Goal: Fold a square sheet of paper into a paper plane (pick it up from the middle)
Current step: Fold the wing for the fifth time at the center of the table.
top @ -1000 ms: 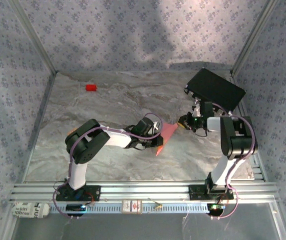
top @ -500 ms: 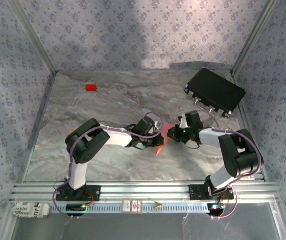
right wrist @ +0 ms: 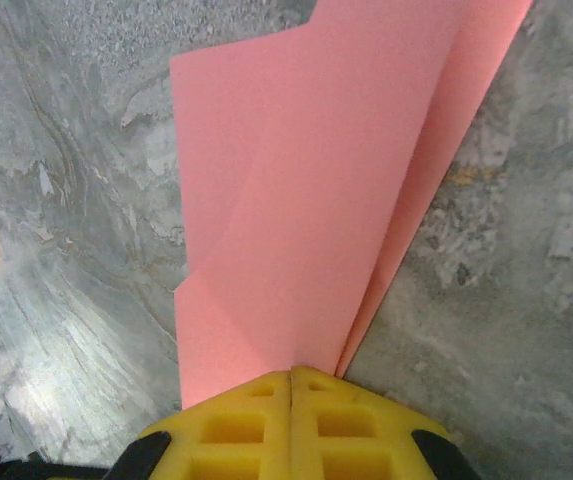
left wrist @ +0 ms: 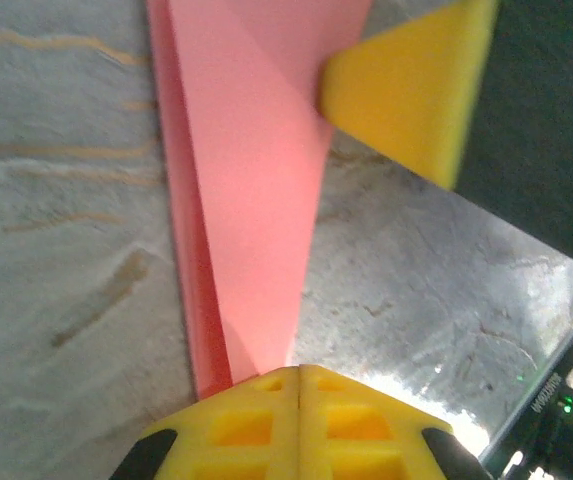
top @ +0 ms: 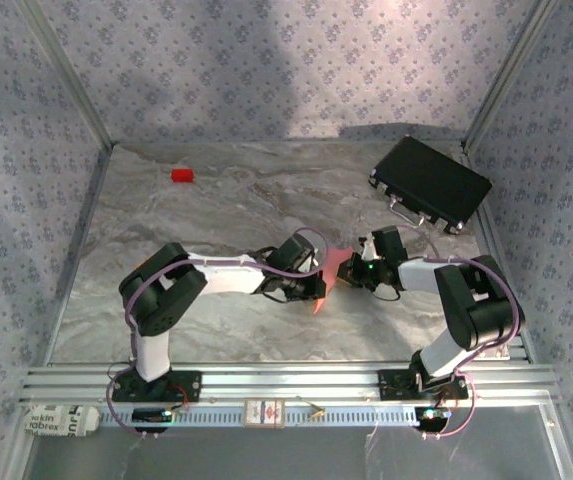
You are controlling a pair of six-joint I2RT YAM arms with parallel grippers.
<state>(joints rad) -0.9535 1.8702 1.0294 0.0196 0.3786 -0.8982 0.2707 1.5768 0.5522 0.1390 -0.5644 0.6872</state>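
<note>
The paper plane is held at mid-bench by both tools. The left tool is clamped near its narrow end and the right tool on its wide end. Bare bench is left all round. The black case and red block lie well apart, toward the far edge. A second ago the right tool was at the paper's right corner, nearer the case.

White packet at seven o'clock, below the aluminium rail: dark print, partly legible, ending "brex". Small red-and-white tag at six o'clock: print too small to read.
</note>
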